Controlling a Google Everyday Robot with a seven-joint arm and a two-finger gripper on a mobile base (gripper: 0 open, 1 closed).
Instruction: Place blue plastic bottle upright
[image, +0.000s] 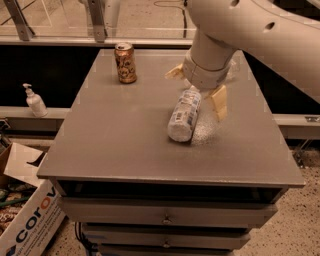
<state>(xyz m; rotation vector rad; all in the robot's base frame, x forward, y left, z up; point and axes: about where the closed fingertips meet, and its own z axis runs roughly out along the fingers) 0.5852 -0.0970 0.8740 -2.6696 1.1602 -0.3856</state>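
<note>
Clear plastic, pale blue-and-white label: the blue plastic bottle is seen lying on its side near the middle of the grey bench, base pointed toward the front edge. Its far end, with at least part of the cap, shows just in front of the wrist of the white arm. The gripper is held right over that end, fingers spread apart on either side, nothing clamped. Behind, a bronze can is seen standing upright, well apart.
</note>
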